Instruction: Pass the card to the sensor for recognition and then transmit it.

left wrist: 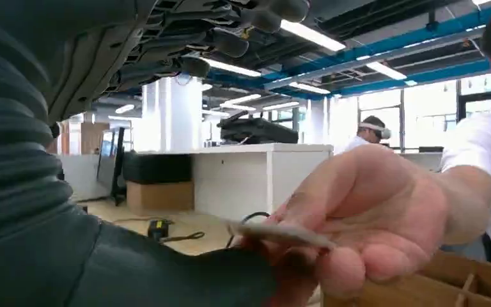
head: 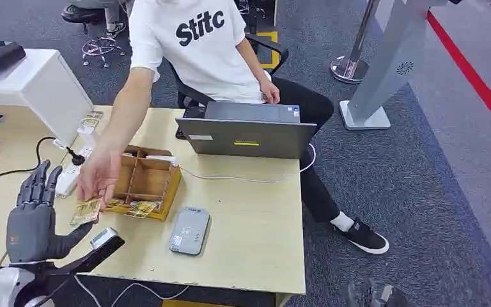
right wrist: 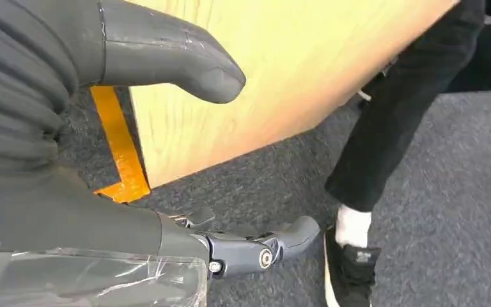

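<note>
Card (head: 85,212) sits in the person's hand (head: 99,176), pinched at the fingertips just past your left hand (head: 35,214), at the near-left part of the table (head: 256,243). You see it edge-on in the left wrist view, a thin flat slip (left wrist: 281,234) under the person's thumb and fingers (left wrist: 364,217), just beyond your own thumb.

Your left hand is raised with the palm facing away from you, fingers straight and spread, thumb out to the side; it grasps nothing and does not touch the card. Your right hand (right wrist: 57,147) hangs beside the table's edge, over the dark carpet; the thumb sticks out and one dark finger is loosely extended, with nothing in it.

You have the sensor (head: 189,231), a flat grey box with a small label too small to read, lying on the table to the right of your left hand, apart from the card. A wooden tray (head: 146,182) with compartments stands just beyond it, with more cards (head: 142,208) at its near edge. A grey laptop (head: 248,131) sits farther back, carrying a yellow sticker you cannot read.

The person sits behind the table in a white shirt (head: 198,45) printed with "Stitc" in black. A white power strip (head: 70,176) lies at the table's left.
</note>
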`<state>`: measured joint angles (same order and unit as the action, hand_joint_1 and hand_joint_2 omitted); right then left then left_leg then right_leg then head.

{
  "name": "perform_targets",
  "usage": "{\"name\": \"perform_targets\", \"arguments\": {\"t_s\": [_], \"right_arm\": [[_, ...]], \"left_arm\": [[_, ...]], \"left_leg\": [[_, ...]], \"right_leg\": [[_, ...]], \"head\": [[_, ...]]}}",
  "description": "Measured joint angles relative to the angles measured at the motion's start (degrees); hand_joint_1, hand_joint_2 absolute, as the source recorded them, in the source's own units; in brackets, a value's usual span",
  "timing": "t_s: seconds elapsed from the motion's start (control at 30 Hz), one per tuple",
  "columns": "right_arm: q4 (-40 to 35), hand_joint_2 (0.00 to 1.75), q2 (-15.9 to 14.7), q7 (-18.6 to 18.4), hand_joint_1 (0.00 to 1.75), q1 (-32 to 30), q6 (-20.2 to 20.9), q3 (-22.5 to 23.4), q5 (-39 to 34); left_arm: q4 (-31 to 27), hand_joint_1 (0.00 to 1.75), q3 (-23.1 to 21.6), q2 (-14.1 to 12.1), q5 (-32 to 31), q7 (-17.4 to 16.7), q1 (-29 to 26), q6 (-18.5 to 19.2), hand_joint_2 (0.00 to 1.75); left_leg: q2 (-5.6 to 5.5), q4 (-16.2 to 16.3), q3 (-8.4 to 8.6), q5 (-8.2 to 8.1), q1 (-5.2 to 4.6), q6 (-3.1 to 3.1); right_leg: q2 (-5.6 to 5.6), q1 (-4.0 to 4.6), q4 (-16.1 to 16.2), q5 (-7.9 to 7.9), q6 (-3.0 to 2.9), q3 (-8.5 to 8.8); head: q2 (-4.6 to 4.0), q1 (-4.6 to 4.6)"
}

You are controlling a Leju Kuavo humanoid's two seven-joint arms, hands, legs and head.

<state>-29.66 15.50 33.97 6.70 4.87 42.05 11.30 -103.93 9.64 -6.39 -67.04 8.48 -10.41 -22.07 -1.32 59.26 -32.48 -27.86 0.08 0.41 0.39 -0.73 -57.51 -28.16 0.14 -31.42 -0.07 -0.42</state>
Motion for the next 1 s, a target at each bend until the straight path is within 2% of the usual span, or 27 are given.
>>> {"name": "perform_targets", "arguments": {"t_s": [0.07,0.1,0.23,0.27,0.3,0.4,0.5,0.87,1.0], "right_arm": [[0.46,1.75,0.00,0.22,0.00,0.16,-0.41,-1.16,-0.07],[0.61,1.75,0.00,0.28,0.00,0.23,-0.63,-1.60,-0.09],[1.42,1.75,0.00,0.68,0.00,0.51,-1.42,-3.93,-0.50],[1.60,1.75,0.00,0.72,0.00,0.58,-1.64,-4.50,-0.59],[1.81,1.75,0.00,0.76,0.00,0.67,-1.88,-5.09,-0.74],[2.38,1.75,0.00,0.85,0.00,0.92,-2.62,-6.62,-1.33],[2.64,1.75,0.00,0.94,0.00,0.93,-2.99,-7.47,-1.77],[3.36,1.75,0.00,1.62,0.00,0.95,-4.46,-10.03,-3.19],[3.41,1.75,0.00,1.81,0.00,0.95,-5.16,-11.12,-3.69]], "left_arm": [[1.40,0.00,-1.09,-1.31,-3.06,-1.79,1.18,0.70,1.75],[2.09,0.09,-1.59,-1.98,-4.39,-2.51,1.69,1.12,1.75],[4.28,0.09,-3.50,-4.37,-10.67,-6.08,3.86,2.32,1.75],[4.76,1.59,-4.02,-4.85,-12.22,-6.99,4.53,2.54,1.75],[5.30,1.75,-4.50,-5.38,-13.82,-7.90,5.23,2.84,1.75],[6.62,1.75,-5.63,-6.73,-18.59,-10.70,6.53,3.61,1.75],[7.32,1.75,-6.29,-7.39,-20.67,-12.08,7.12,3.65,1.75],[8.32,1.75,-6.73,-7.95,-19.95,-12.48,8.73,2.80,1.75],[8.32,1.75,-8.32,-7.15,-18.53,-10.34,9.70,2.71,1.75]], "left_leg": [[0.00,0.00,0.00,0.02,0.00,-0.03],[-0.02,0.00,0.00,0.02,0.00,-0.03],[-0.03,0.00,-0.02,0.08,0.00,-0.06],[-0.04,0.00,-0.03,0.10,0.01,-0.04],[-0.05,0.00,-0.03,0.12,0.01,-0.05],[-0.05,-0.01,-0.04,0.18,0.01,-0.09],[-0.07,-0.01,-0.12,0.29,0.02,-0.08],[-0.04,-0.01,-0.21,0.39,0.03,-0.09],[-0.04,-0.01,-0.22,0.41,0.02,-0.11]], "right_leg": [[0.00,0.00,0.00,0.00,0.00,0.00],[-0.01,0.00,0.00,0.00,0.00,0.00],[-0.01,0.00,0.00,0.06,-0.06,-0.01],[-0.02,0.00,0.00,0.06,-0.05,-0.01],[-0.03,0.00,0.00,0.07,-0.05,-0.01],[-0.03,0.00,0.00,0.13,-0.10,-0.04],[-0.03,0.00,0.00,0.22,-0.07,-0.09],[-0.03,0.00,0.00,0.39,-0.09,-0.21],[-0.03,0.00,0.00,0.42,-0.08,-0.23]], "head": [[0.02,0.00],[0.02,0.00],[0.00,-0.02],[0.02,0.00],[0.00,0.00],[0.00,-0.02],[0.02,0.02],[0.00,0.02],[0.00,0.00]]}}
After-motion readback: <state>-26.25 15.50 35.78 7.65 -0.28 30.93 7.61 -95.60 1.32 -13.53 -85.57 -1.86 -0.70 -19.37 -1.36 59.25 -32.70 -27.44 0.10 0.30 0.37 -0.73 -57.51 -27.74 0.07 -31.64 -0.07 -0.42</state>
